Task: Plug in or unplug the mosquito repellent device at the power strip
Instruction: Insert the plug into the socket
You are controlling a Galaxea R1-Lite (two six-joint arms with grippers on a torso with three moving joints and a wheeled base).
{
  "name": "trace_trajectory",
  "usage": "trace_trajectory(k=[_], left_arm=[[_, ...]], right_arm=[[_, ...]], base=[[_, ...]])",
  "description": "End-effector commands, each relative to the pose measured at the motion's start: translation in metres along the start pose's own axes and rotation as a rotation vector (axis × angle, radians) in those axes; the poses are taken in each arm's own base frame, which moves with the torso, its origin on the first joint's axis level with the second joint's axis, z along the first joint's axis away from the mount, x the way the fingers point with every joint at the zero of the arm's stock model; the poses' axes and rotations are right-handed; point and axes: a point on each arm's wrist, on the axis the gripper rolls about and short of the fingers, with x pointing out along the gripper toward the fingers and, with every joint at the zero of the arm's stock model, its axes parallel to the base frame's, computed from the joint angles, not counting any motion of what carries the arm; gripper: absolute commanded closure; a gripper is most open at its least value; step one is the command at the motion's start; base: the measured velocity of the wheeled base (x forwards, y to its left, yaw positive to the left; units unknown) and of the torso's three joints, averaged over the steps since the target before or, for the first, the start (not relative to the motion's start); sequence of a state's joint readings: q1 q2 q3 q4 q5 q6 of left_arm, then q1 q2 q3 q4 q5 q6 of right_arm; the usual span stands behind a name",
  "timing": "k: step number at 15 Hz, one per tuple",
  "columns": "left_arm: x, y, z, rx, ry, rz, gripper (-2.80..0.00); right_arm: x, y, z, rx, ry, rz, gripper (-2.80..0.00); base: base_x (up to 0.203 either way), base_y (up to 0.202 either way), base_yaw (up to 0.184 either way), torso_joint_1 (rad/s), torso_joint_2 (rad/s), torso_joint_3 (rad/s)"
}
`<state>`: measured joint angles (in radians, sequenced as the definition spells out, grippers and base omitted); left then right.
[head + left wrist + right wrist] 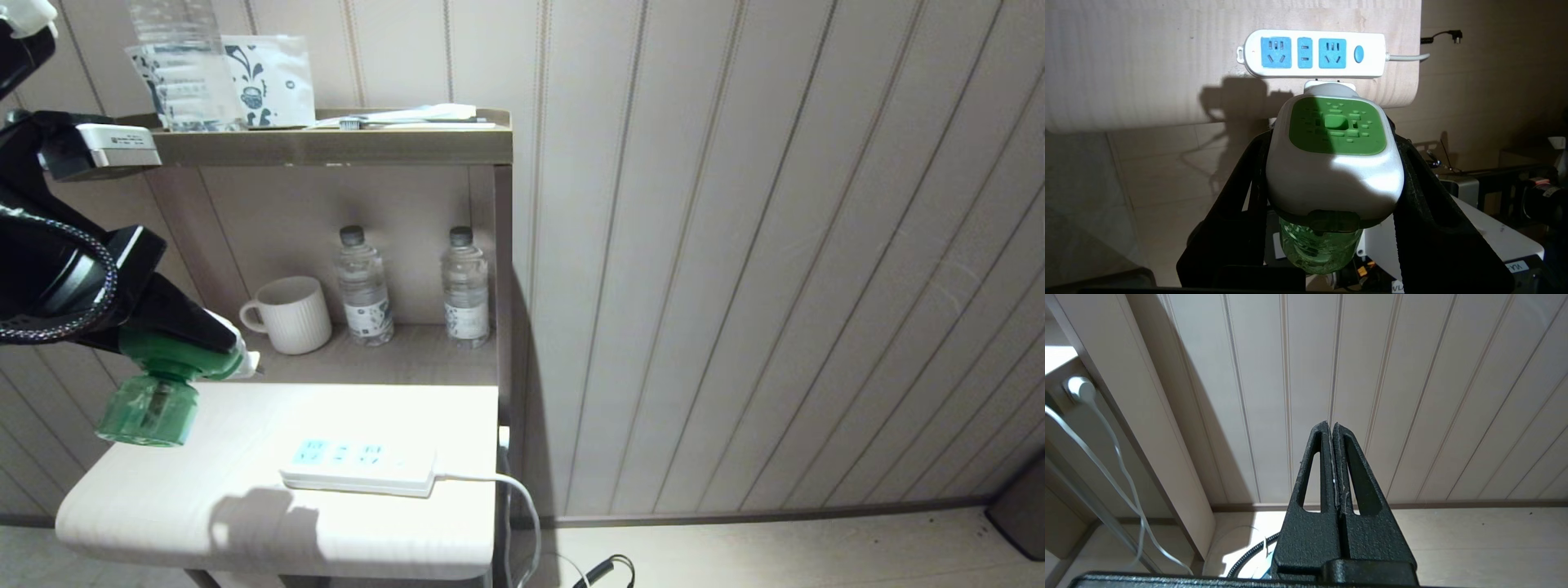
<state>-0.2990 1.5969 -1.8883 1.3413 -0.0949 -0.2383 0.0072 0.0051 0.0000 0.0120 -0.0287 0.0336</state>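
Observation:
My left gripper (214, 347) is shut on the mosquito repellent device (155, 400), and holds it in the air over the near left corner of the white table (204, 523). In the left wrist view the black fingers (1425, 192) clamp both sides of the device's white cap (1331, 175), its green square faces the camera and the green bottle hangs below. The power strip (359, 464) lies flat on the table to the right of the device; its blue sockets (1276, 52) hold nothing. My right gripper (1332, 425) is shut and holds nothing, low before the panelled wall.
The strip's white cable (510, 490) drops off the table's right edge. Behind the table a shelf holds a white mug (290, 314) and two water bottles (364, 286). An upper shelf (326, 145) carries a bottle and a packet. A panelled wall (775, 245) fills the right.

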Motion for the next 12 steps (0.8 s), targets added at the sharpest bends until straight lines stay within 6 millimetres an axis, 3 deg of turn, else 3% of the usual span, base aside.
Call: trace_trajectory(k=[1,5,12], left_arm=[[0.01,0.0,0.005,-0.008,0.037,0.009,0.0],[0.034,0.001,0.011,-0.043,0.115,0.031,0.0],[0.084,0.0,0.012,-0.063,0.275,0.068,0.0]], right_arm=[[0.0,0.0,0.0,0.0,0.0,0.0,0.0],[0.0,0.0,0.0,0.002,0.0,0.0,0.0],[0.0,0.0,0.0,0.002,0.0,0.0,0.0]], base=[[0.0,0.0,0.0,0.214,-0.5,-0.276],[0.0,0.0,0.0,0.193,-0.42,-0.232],[0.0,0.0,0.0,0.022,-0.04,-0.022]])
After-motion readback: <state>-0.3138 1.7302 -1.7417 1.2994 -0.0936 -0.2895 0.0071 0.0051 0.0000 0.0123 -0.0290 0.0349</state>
